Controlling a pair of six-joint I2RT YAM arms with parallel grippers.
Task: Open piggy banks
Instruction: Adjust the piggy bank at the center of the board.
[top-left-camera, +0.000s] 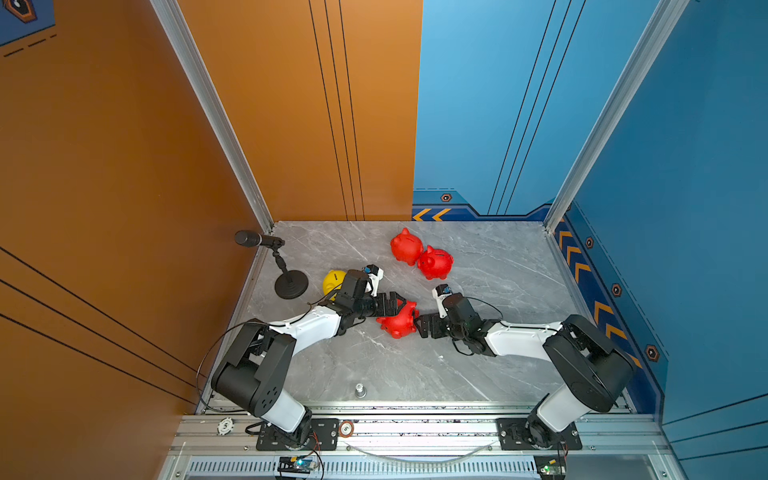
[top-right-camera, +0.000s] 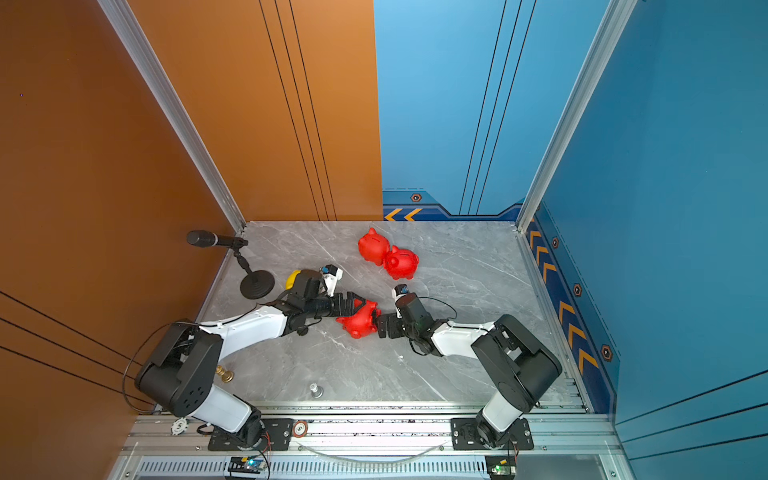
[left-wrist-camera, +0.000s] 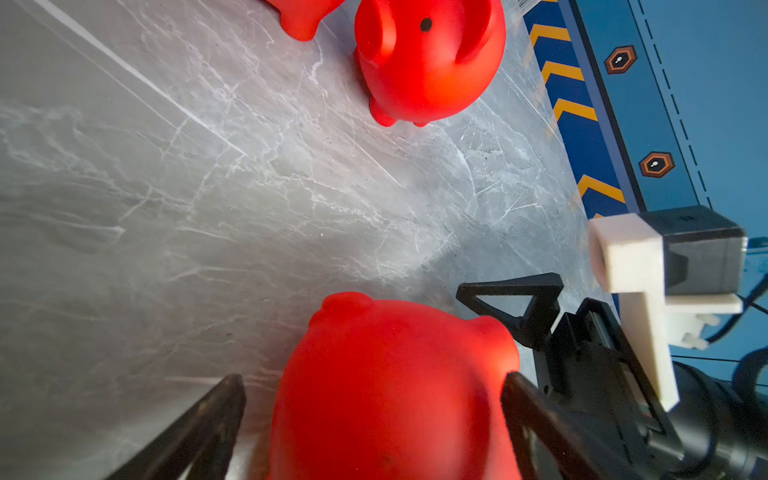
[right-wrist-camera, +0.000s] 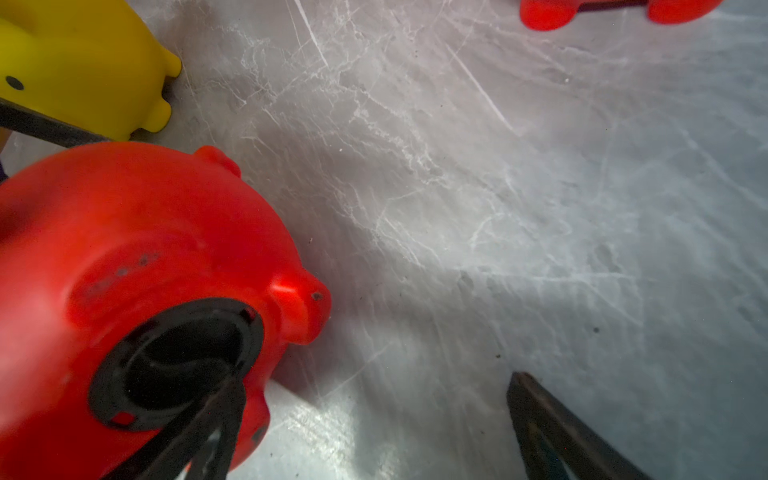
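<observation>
yellow piggy bank (top-left-camera: 332, 280): left of centre in a top view, on the table (top-left-camera: 478, 353), half covered by the left wrist. Leave it for now.
left gripper (top-left-camera: 399, 304): centre of the frame, jaws spread wide and straddling the near red piggy bank (top-left-camera: 398, 322) across its body. Close firmly so the pig can't spin.
near red piggy bank: centre in both top views, tipped over, with its belly facing the right gripper (top-left-camera: 419, 325).
plug (right-wrist-camera: 174, 361): black disc in the belly, lower left of the right wrist view. You'd judge it as seated.
right gripper: just right of that pig, released, jaws wide, holding nothing. One of its fingers (right-wrist-camera: 208, 428) crosses the plug and the other hangs over bare table at lower right.
step in hand: likely pulling the plug. You're off to one side, so centre both fingers on the rim before closing. Bite the raised lip and pull straight out without levering.
two far red piggy banks (top-left-camera: 406, 246) (top-left-camera: 436, 262): upper centre, touching each other, bellies down.
hidden: you can't see the bellies of the yellow and far pigs. Any left gripper contact on one side is cut off at the bottom edge of the left wrist view. The plug is blurred, so you can't tell whether the finger touches it.
</observation>
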